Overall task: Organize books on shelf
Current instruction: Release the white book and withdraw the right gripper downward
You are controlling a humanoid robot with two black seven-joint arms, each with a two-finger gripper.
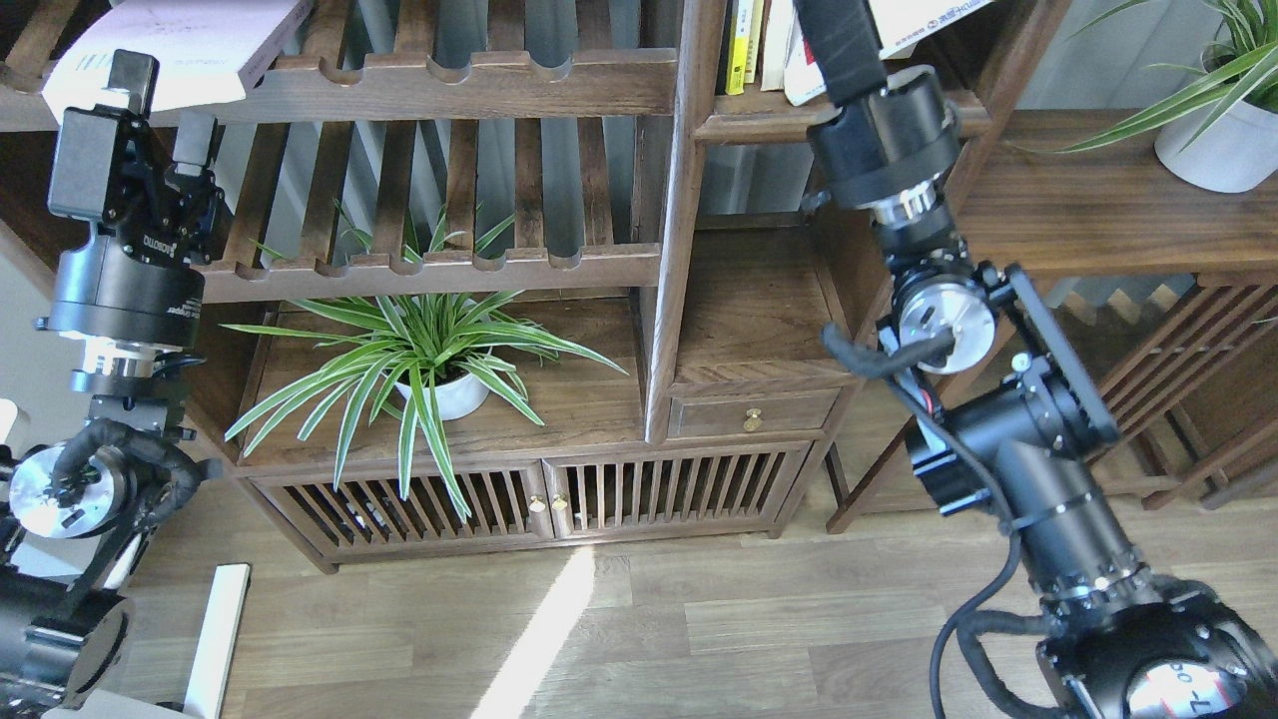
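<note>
A pale lilac-white book (pixel 170 45) lies flat on the top slatted rack at the upper left. My left gripper (pixel 160 105) stands open just below its front edge, fingers pointing up, with nothing between them. My right gripper (pixel 839 35) points up toward the shelf (pixel 759 127) at the top centre, and its fingertips are cut off by the top edge. A large white book (pixel 929 22) leans behind and to the right of it, with another part showing at its left. I cannot tell whether the gripper holds that book.
Thin yellow and white books (pixel 741 45) stand upright at the shelf's left end. A potted spider plant (pixel 429 359) sits on the lower board under the racks. Another potted plant (pixel 1218 120) stands on the side table at the right. A small drawer (pixel 754 414) is below centre.
</note>
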